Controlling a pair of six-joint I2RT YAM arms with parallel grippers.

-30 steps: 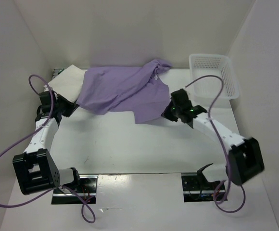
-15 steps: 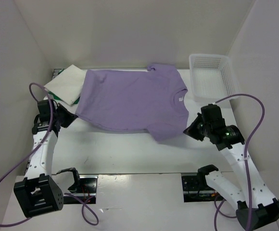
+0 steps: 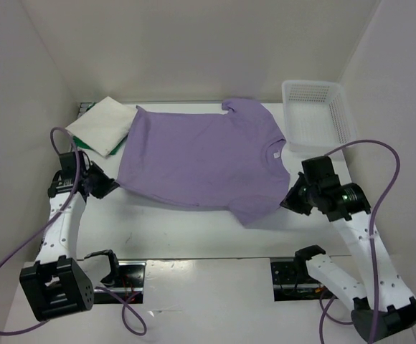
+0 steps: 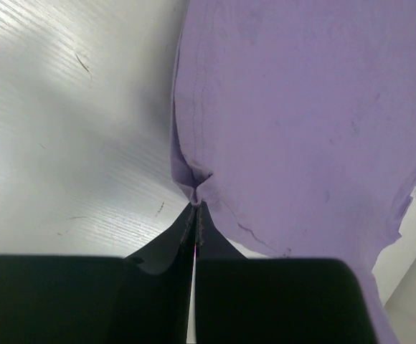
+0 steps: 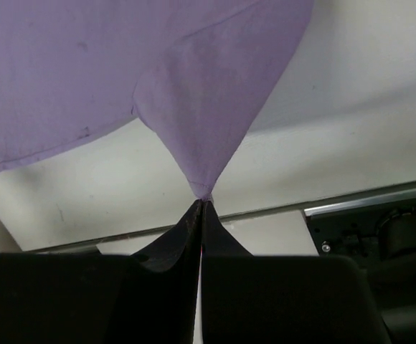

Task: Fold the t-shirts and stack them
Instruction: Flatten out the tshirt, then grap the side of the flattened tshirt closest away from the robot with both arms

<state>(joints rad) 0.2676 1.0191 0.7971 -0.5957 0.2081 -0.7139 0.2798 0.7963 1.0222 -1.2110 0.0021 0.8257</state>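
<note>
Top view: lavender t-shirt (image 3: 201,161) is spread flat-ish across the far half of the table (image 3: 179,229), collar and tag toward the right edge, hem toward the left, one sleeve at the far edge and one at the near right. Left claw (image 3: 113,188) is clamped on the near-left hem corner. Right claw (image 3: 288,203) is clamped on the tip of the near sleeve, as far as I can tell. Cloth looks stretched between them with few wrinkles. The near edge casts a shadow, so it is probably off the table. White t-shirt (image 3: 102,125) sits folded at the far-left corner, with a sliver of the green t-shirt (image 3: 82,143) showing under it. White basket (image 3: 319,115) is at the far-right corner, apart from the shirts. Left wrist: left claw (image 4: 196,215) is pinched together on a small pucker of hem. The lavender t-shirt (image 4: 301,129) fans out smooth from the pinch, stitched edge visible, table (image 4: 72,143) bare to the left. Right wrist: right claw (image 5: 202,208) is pinched on a pointed tip of the lavender t-shirt (image 5: 122,64), cloth pulled into a taut triangle, table (image 5: 323,143) beyond. Handling, my read: light, thin, limp knit with no stiffness, so it sags and creases wherever unsupported. Slip risk is low with a pinch this small, but it could pull out under hard tension. Best holds are hem corners, sleeve tips and shoulder seams, in pairs, keeping the edge taut while folding.
</note>
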